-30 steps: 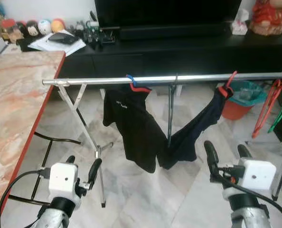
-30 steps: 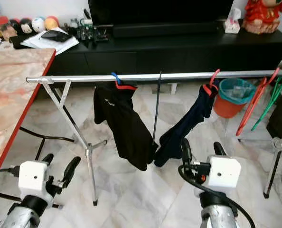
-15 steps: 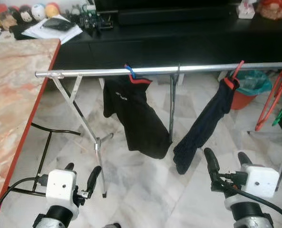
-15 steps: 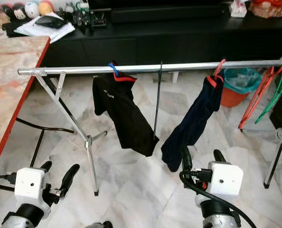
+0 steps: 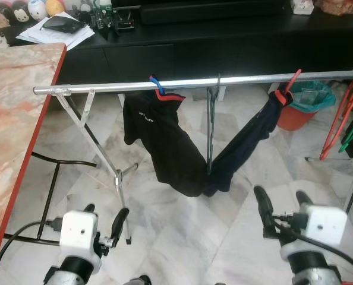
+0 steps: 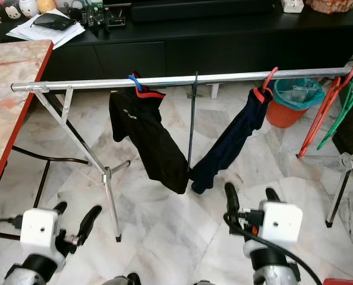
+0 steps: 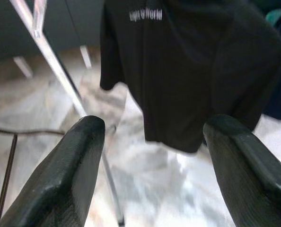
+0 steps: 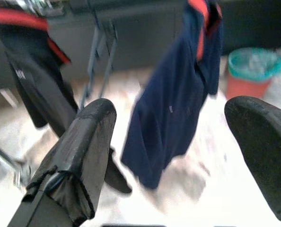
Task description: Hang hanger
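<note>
I see a teal-lined orange bin point(image 5: 300, 107) below the rail point(image 5: 212, 82), contents unclear, red hanger point(image 5: 287, 90) with navy garment point(image 6: 230, 145) on the rail, well above both jaws, left gripper point(image 5: 104, 221) and right gripper point(image 5: 281, 205) spread apart, empty.

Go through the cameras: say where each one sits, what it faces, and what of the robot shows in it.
Left and right eye views: head camera, looking down at the clothes rail; left gripper and right gripper low in frame.
Left wrist view: along its open fingers at the black shirt.
Right wrist view: along its open fingers at the navy shirt.
Shared: both shirts hanging on the rail.
</note>
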Robot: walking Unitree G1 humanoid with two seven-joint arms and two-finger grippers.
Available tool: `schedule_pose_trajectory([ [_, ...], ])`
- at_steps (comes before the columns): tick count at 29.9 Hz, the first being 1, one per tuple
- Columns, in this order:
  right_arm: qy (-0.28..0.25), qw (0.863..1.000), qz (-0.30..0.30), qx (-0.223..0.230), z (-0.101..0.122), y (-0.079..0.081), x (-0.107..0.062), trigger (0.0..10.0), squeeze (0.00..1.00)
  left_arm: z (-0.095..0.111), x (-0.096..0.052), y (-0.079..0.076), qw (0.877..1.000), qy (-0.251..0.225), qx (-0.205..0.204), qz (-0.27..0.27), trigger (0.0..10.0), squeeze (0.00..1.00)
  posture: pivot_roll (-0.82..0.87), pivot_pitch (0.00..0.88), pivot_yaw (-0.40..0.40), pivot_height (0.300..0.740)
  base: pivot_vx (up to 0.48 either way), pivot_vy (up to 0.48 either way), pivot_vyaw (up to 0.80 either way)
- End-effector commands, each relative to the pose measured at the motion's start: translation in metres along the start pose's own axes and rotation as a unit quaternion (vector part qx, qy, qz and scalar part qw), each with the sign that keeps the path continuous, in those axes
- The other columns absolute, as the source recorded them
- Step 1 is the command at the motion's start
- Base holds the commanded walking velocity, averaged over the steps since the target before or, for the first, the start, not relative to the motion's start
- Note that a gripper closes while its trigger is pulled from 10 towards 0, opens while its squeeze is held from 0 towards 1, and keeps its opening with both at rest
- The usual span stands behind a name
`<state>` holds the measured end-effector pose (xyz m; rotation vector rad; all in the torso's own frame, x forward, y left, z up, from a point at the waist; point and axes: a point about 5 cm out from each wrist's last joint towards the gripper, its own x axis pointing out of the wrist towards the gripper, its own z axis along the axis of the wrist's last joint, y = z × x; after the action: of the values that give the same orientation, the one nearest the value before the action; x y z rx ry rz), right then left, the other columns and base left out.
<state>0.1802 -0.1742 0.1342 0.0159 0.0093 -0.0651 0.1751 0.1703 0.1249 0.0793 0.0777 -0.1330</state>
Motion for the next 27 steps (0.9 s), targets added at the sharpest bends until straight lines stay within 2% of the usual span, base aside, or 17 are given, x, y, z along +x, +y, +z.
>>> schedule_pose_trajectory([
  [1, 0.007, 1.0, -0.003, 0.001, -0.005, -0.003, 0.003, 10.0, 0.0, -0.006, 0.002, 0.003, 1.0, 0.009, 0.0, 0.011, 10.0, 0.0, 0.02, 0.13, 0.021, 0.74, 0.0, 0.0, 0.0],
  [3, -0.009, 1.0, -0.003, 0.003, -0.003, -0.002, 0.015, 10.0, 0.0, -0.003, 0.013, 0.005, 1.0, -0.006, 0.002, 0.016, 10.0, 0.0, 0.02, 0.088, 0.016, 0.74, 0.0, 0.0, 0.0],
  [5, -0.012, 1.0, -0.003, 0.003, -0.002, -0.002, 0.018, 10.0, 0.0, -0.003, 0.015, 0.005, 1.0, -0.009, 0.003, 0.016, 10.0, 0.0, 0.02, 0.088, 0.016, 0.74, 0.0, 0.0, 0.0],
  [6, -0.018, 1.0, -0.003, 0.004, -0.002, -0.002, 0.025, 10.0, 0.0, -0.002, 0.022, 0.006, 1.0, -0.015, 0.003, 0.018, 10.0, 0.0, 0.02, 0.034, 0.01, 0.74, 0.0, 0.0, 0.0],
  [7, -0.038, 0.999, -0.001, 0.003, 0.001, 0.0, 0.041, 10.0, 0.0, 0.002, 0.037, 0.01, 0.999, -0.036, 0.007, 0.023, 10.0, 0.0, 0.02, 0.0, 0.003, 0.74, 0.0, 0.0, 0.0],
  [8, -0.038, 0.999, -0.001, 0.003, 0.001, 0.0, 0.041, 10.0, 0.0, 0.002, 0.037, 0.01, 0.999, -0.036, 0.007, 0.023, 10.0, 0.0, 0.02, 0.0, 0.003, 0.74, 0.0, 0.0, 0.0],
  [10, -0.051, 0.999, 0.001, 0.002, 0.002, 0.001, 0.055, 10.0, 0.0, 0.005, 0.05, 0.012, 0.998, -0.051, 0.011, 0.026, 10.0, 0.0, 0.02, 0.0, -0.001, 0.74, 0.0, 0.0, 0.0],
  [11, -0.051, 0.999, 0.001, 0.002, 0.002, 0.001, 0.055, 10.0, 0.0, 0.005, 0.05, 0.012, 0.998, -0.051, 0.011, 0.026, 10.0, 0.0, 0.02, 0.0, -0.001, 0.74, 0.0, 0.0, 0.0],
  [17, -0.096, 0.995, 0.005, 0.002, 0.015, 0.005, 0.089, 10.0, 0.0, 0.013, 0.085, 0.016, 0.996, -0.086, 0.018, 0.027, 10.0, 0.0, 0.0, 0.0, -0.005, 0.74, 0.0, 0.0, 0.0],
  [19, -0.098, 0.995, 0.006, 0.003, 0.016, 0.005, 0.09, 10.0, 0.0, 0.013, 0.086, 0.016, 0.996, -0.087, 0.018, 0.027, 10.0, 0.0, 0.0, 0.0, -0.005, 0.74, 0.0, 0.0, 0.0],
  [24, -0.118, 0.993, 0.01, -0.001, 0.018, 0.009, 0.109, 10.0, 0.0, 0.013, 0.106, 0.016, 0.994, -0.104, 0.016, 0.029, 10.0, 0.0, 0.0, 0.0, -0.003, 0.74, 0.0, 0.0, 0.0],
  [27, -0.125, 0.992, 0.013, -0.004, 0.018, 0.011, 0.114, 10.0, 0.0, 0.013, 0.111, 0.016, 0.994, -0.108, 0.016, 0.028, 10.0, 0.0, 0.0, 0.0, -0.001, 0.74, 0.0, 0.0, 0.0],
])
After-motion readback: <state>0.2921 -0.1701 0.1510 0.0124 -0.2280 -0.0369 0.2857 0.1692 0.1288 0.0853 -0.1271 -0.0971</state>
